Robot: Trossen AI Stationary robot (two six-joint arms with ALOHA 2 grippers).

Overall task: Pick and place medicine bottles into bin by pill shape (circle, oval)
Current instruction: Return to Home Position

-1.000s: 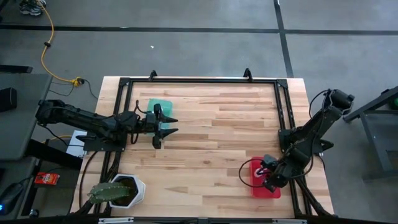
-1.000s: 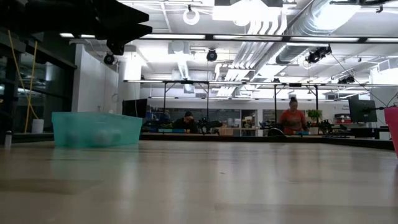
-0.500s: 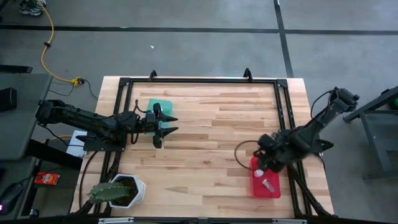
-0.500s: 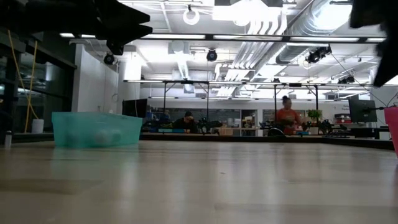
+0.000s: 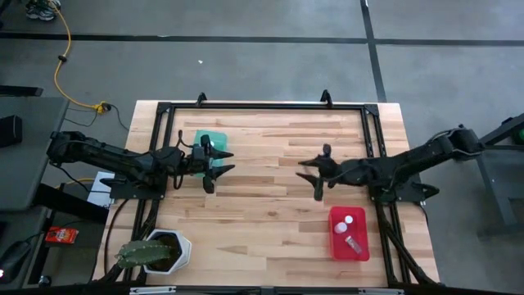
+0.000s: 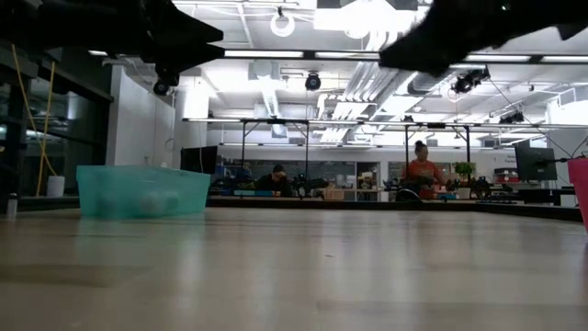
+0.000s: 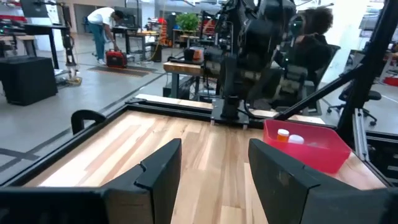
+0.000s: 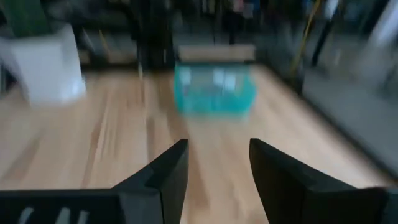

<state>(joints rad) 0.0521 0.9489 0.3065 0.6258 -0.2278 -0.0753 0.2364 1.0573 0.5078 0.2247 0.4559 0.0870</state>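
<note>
Since the earlier frame, your right gripper (image 5: 311, 174) left the red rectangular plastic bin (image 5: 338, 250) and reached mid-table, jaws wide and empty. Three medicine bottles (image 5: 349, 220) sat in that bin, nearest that arm. Your left gripper (image 5: 228, 163), also wide, waited beside the teal bin (image 5: 206, 137).

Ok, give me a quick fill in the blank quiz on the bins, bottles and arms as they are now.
The red bin holds ___ medicine bottles.
The left end effector, beside the teal bin, has its fingers ___.
The right end effector, open over the table, holds ___.
The cactus pot stands on the ___ arm's side.
Missing words: three, open, nothing, left.
</note>
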